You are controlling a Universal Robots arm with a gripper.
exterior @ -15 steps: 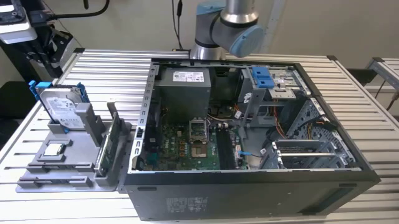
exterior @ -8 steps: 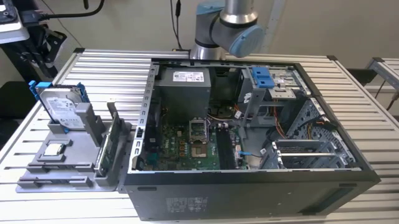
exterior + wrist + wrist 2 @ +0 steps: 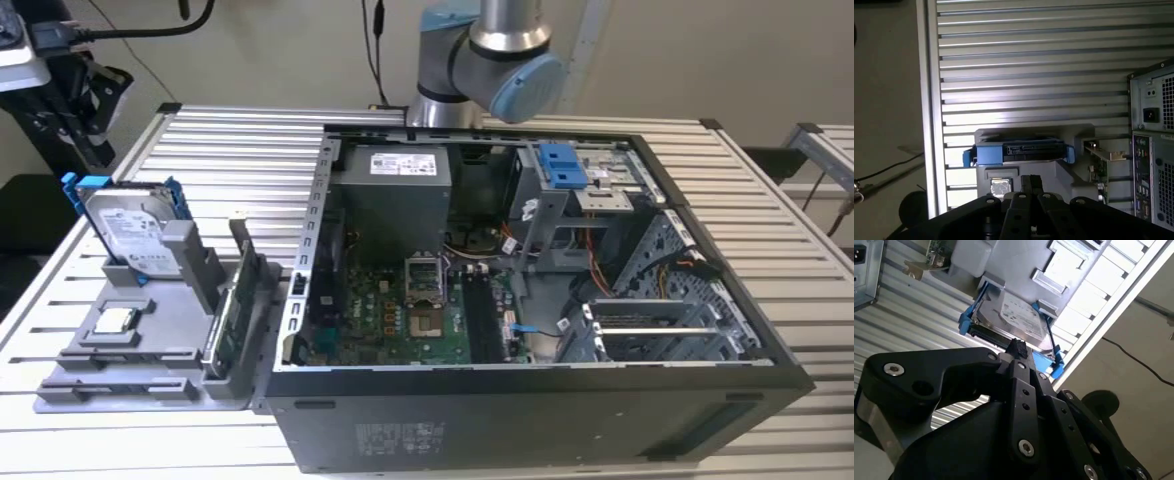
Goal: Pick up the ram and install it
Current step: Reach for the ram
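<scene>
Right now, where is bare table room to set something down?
Bare table slats: behind the grey holder, exterior view's left; beside the computer case, exterior view's right. Crowded: holder with hard drive, close beside the case.

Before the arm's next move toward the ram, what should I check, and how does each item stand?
1. Gripper empty: ok, shut on nothing.
2. Gripper open for a grasp: not ok.
3. Ram standing in the grey holder: ok.
4. Gripper lined up with ram: not ok, it faces the hard drive.
5. Computer case open: ok.
6. Memory slots free: cannot tell.
</scene>
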